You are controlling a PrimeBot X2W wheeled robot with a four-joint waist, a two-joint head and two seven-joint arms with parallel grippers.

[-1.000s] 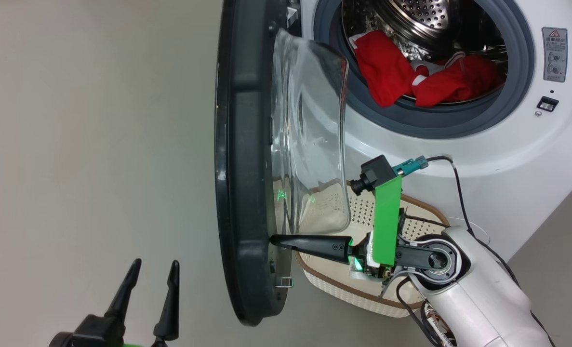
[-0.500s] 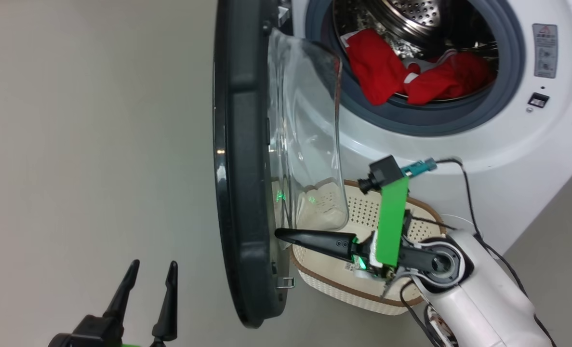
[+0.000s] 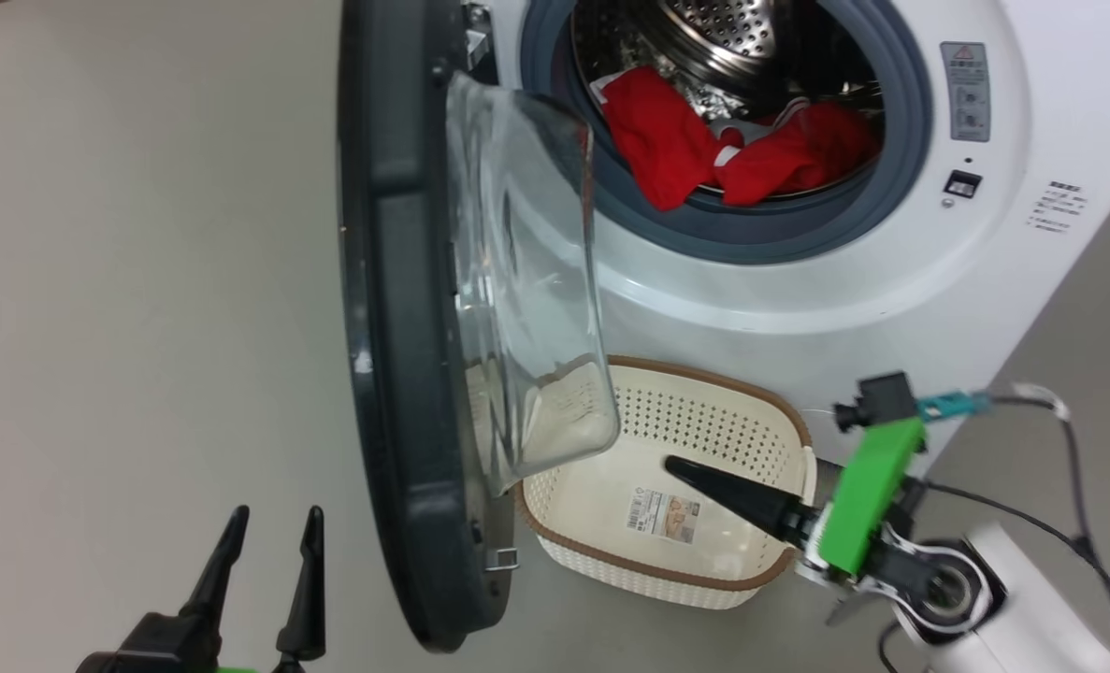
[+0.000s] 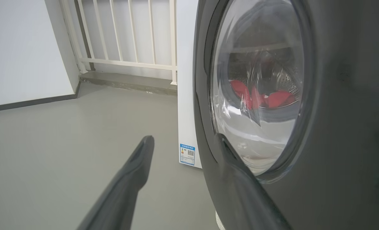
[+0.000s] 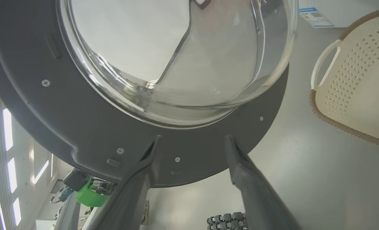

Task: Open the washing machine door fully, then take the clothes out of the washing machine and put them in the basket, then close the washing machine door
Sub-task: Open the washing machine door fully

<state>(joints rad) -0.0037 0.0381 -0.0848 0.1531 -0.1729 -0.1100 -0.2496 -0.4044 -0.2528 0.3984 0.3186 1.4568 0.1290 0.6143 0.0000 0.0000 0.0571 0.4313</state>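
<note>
The washing machine (image 3: pixel 798 299) stands with its door (image 3: pixel 396 327) swung out edge-on, the glass bowl (image 3: pixel 526 280) facing the drum. Red clothes (image 3: pixel 667 140) lie in the drum, draped onto the grey gasket. The cream basket (image 3: pixel 667 495) sits on the floor below the opening, with nothing in it. My right gripper (image 3: pixel 681 467) hovers over the basket, pointing at the door, apart from it. In the right wrist view the right gripper (image 5: pixel 193 138) is open before the door's inner rim (image 5: pixel 80 127). My left gripper (image 3: pixel 276 514) is open at the lower left, outside the door (image 4: pixel 336 127).
Grey floor (image 3: pixel 143 280) stretches left of the door. A white railing (image 4: pixel 128 35) and wall stand beyond the machine's side (image 4: pixel 184 80), which carries a blue label (image 4: pixel 187 154). The right arm's cables (image 3: pixel 1069 533) trail near the machine's lower right corner.
The right gripper has drawn back from the door's inner rim to above the basket and opened. The head camera has shifted, so the whole picture moved left. The left gripper stays put.
</note>
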